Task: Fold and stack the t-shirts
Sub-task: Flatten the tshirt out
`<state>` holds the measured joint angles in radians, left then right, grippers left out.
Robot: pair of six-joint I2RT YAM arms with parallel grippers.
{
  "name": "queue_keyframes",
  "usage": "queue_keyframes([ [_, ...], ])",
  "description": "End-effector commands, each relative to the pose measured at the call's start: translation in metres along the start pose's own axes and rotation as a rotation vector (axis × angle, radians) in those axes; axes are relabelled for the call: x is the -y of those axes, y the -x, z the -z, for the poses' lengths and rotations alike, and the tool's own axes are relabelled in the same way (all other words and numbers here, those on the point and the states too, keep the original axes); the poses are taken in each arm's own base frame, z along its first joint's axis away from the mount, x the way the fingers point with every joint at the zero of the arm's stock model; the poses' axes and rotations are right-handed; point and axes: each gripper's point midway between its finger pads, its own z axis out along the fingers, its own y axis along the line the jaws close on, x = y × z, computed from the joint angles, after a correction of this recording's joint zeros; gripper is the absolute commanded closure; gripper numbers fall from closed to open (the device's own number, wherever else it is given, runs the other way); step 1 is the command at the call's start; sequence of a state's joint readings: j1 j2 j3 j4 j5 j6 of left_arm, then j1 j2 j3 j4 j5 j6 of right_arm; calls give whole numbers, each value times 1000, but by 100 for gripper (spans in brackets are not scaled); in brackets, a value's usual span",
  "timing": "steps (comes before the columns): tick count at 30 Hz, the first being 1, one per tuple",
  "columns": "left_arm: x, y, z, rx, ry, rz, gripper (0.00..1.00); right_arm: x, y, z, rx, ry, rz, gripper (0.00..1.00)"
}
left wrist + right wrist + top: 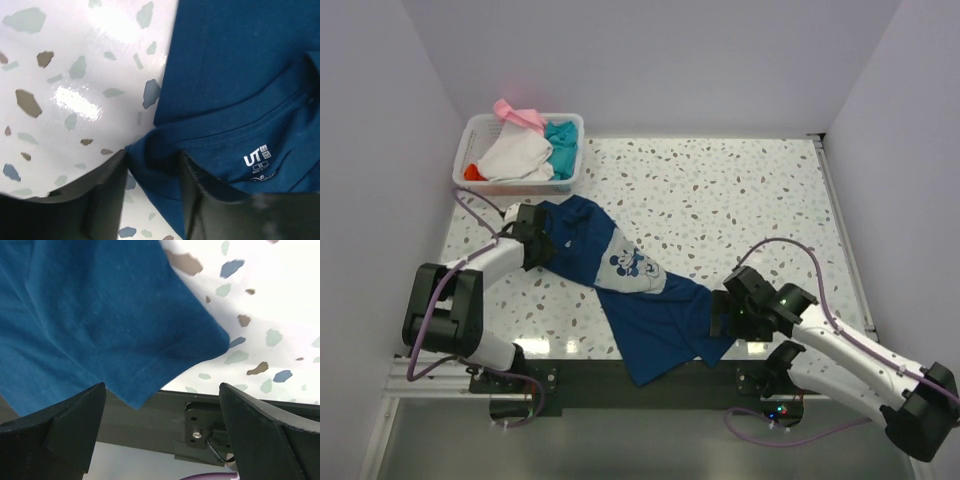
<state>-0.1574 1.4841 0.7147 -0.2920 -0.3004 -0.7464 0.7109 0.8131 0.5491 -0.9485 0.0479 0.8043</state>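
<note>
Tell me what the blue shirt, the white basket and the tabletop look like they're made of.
Navy t-shirt: looks like soft knit cotton, matte; it wrinkles, and shows stitched hems and a printed neck label. Basket: seemingly white moulded plastic, with slotted walls. Tabletop: white speckled terrazzo-look surface, glossy from the light glare; stone or laminate, can't tell.

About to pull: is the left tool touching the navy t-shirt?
Touching. The left wrist view shows the navy t-shirt collar edge bunched between the fingers of the left tool, cloth against both.
</note>
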Motion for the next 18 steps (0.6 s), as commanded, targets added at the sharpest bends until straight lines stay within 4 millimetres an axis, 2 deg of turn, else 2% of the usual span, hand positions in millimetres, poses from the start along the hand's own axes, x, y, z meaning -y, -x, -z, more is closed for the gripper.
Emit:
queue_keyframes([
  [1,9,0,-8,-16,-46,5,55,-12,-9,-6,-36,20,4,2],
  [2,9,-1,-8,-16,-46,5,62,-16,-11,-7,-30,20,37,3],
  [3,11,0,-8,-13,-58,-5,77,-16,-13,-10,-35,3,53,3],
  [5,12,0,-7,-13,-67,-8,96,-22,-10,-15,0,-14,76,4],
  [6,13,1,-5,-9,-74,-12,100,-25,-8,-20,8,-26,77,4],
  [10,12,5,6,14,-101,-14,100,-35,7,-36,84,-61,100,7],
  [13,14,11,22,44,-140,-10,100,-28,24,-42,147,-155,103,21],
  [14,15,13,28,53,-154,-7,100,-27,28,-43,164,-176,107,29],
  [16,16,22,44,93,-189,0,100,-22,34,-46,181,-226,118,37],
  [17,18,28,55,122,-216,14,100,-18,37,-46,194,-253,122,54],
  [18,21,33,62,138,-238,20,100,-13,39,-44,205,-282,123,65],
])
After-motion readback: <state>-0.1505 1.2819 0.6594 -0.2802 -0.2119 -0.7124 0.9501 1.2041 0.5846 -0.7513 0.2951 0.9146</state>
